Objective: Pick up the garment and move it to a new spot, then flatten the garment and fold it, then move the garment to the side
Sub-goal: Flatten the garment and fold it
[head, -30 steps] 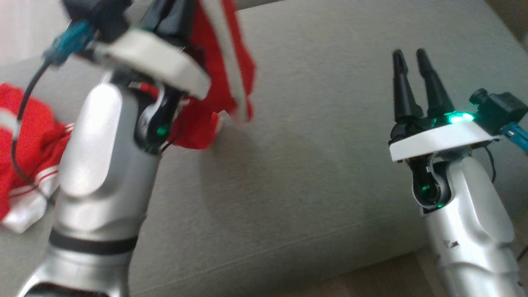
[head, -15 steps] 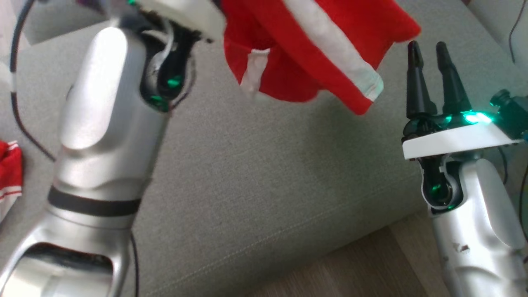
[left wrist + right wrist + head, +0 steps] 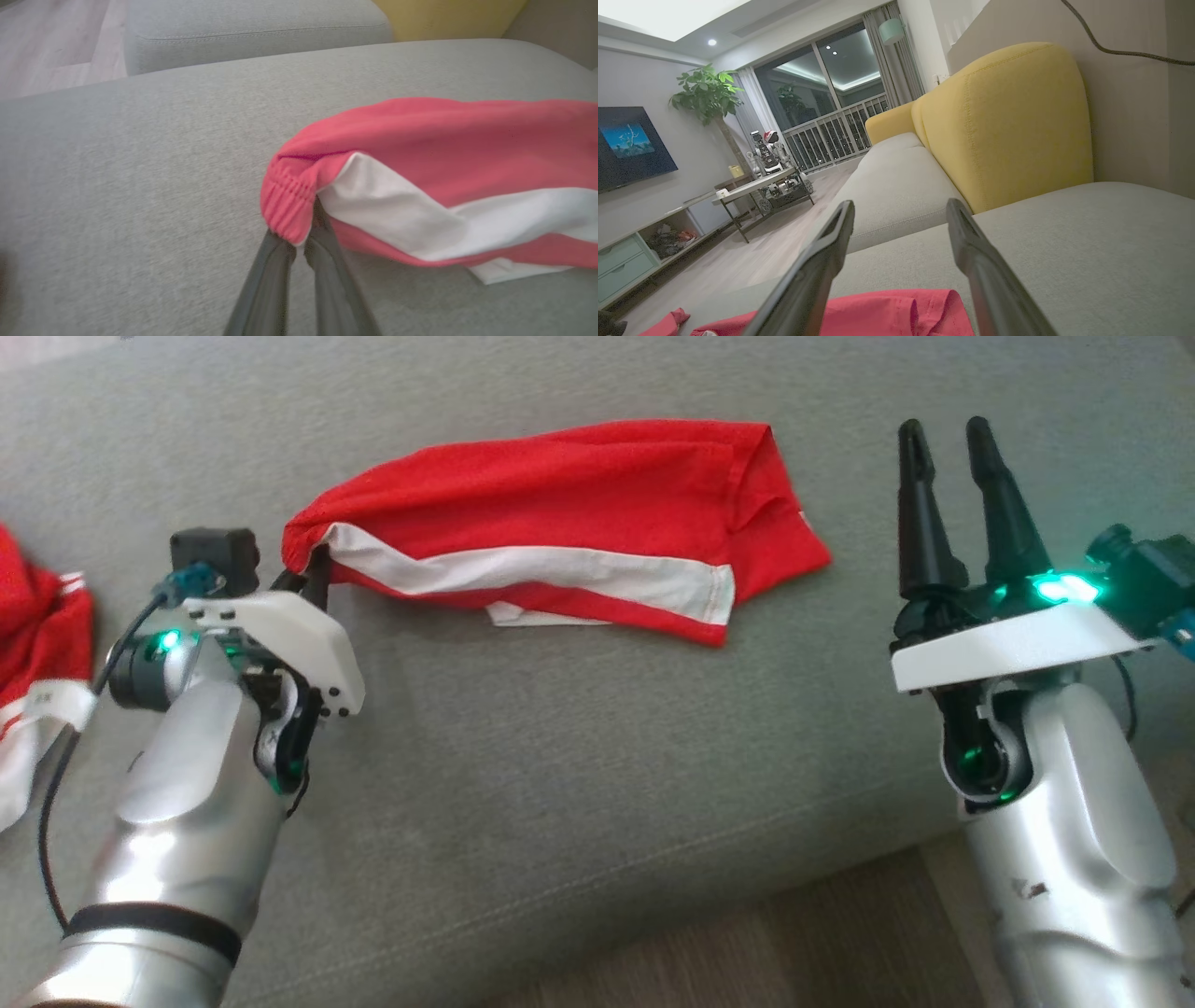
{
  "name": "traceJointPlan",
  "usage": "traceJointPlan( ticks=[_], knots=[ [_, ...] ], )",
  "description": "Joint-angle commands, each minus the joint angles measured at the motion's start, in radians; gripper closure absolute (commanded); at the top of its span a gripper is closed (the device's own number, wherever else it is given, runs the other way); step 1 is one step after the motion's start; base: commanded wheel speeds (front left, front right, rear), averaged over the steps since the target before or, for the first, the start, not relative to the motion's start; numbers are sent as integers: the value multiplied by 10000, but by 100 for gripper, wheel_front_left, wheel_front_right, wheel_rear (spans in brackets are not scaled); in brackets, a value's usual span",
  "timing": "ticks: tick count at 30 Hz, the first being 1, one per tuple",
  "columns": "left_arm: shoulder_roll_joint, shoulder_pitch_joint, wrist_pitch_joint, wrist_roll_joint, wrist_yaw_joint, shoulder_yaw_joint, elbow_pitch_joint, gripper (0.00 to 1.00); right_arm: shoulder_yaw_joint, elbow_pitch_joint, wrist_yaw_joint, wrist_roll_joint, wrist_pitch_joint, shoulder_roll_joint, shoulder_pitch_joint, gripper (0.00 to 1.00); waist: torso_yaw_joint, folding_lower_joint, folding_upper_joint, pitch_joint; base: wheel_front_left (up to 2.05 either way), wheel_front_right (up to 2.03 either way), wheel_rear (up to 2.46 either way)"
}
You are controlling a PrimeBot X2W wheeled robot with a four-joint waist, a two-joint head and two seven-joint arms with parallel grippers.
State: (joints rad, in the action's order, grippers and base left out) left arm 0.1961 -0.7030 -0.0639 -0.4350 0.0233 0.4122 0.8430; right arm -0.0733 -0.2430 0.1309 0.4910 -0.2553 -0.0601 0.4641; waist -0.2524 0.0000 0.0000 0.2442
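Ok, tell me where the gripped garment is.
In the head view the garment lies across the sofa cushion, its left end pinched by the left gripper; the open right gripper stands clear to its right.

The red shorts (image 3: 560,513) no longer hang in the air from my left hand (image 3: 308,569). They now lie stretched out across the grey sofa cushion (image 3: 597,756), white stripe towards me, with their far end near my right hand (image 3: 943,429) but not touching it. My left hand has come down from the top of the head view to cushion level, fingers pinched on the elastic waistband end. My right hand's fingers stand a little wider apart than a second ago. The head camera has swung too, so the framing differs.
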Motion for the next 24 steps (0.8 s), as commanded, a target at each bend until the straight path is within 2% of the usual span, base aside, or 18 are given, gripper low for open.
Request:
traceJointPlan(
  ticks=[1, 7, 10, 13, 15, 18, 21, 24],
  knots=[
    [253, -623, -409, 77, -115, -266, 45, 0, -309, 238, -2, -151, -64, 99, 324, 0, 243, 0, 0, 49, 0, 0, 0],
    [-155, -757, -1457, -227, 93, -459, 801, 0, -397, -33, -2, -414, -64, 99, 156, 0, 729, 0, 0, -222, 0, 0, 0],
    [-197, -700, -1793, -212, 330, -443, 678, 0, -380, -50, -2, -565, -64, 99, -55, 0, 996, 0, 0, -454, 0, 0, 0],
    [-168, -468, -1917, -163, 379, -488, 363, 0, -342, 150, -2, -766, -64, 99, -263, 0, 1162, 0, 0, -631, 0, 0, 0],
    [-188, -36, -1962, -282, 416, -743, -214, 0, -272, 341, -2, -922, -64, 99, -619, 0, 1326, 0, 0, -834, 0, 0, 0],
    [-136, 1033, -1972, -240, 279, -1441, -1932, 0, -81, 355, -2, -903, -64, 99, -1283, 0, 1556, 0, 0, -1094, 0, 0, 0],
    [-146, 2514, -1975, 267, -8, -2055, -3864, 0, 103, 245, -2, -883, -64, 99, -1845, 0, 1747, 0, 0, -1247, 0, 0, 0],
    [-441, 3959, -1976, 895, -279, -2372, -5287, 0, 257, 42, -2, -800, -64, 99, -2216, 0, 1982, 0, 0, -1252, 0, 0, 0]
  ],
)
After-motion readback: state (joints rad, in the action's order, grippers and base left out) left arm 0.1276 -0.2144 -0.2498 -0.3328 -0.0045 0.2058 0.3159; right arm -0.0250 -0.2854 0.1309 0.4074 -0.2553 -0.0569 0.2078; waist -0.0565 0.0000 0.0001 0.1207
